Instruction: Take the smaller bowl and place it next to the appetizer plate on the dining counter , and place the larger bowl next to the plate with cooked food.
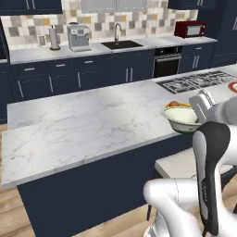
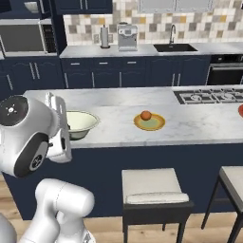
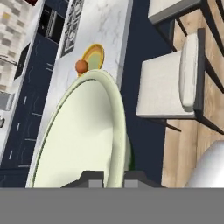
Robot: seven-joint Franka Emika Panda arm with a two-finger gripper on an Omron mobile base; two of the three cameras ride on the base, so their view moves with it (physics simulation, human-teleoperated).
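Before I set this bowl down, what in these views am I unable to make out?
- Left base view: the appetizer plate sits mostly behind the smaller bowl; the pincer's tips are hidden by the robot's own arm.
- Right base view: the arm covers the bowl's near side, so whether it touches the dining counter is unclear.
- Both base views: the plate with cooked food is cut off by the right edge.
- Hand view: the bowl blocks the counter beneath.
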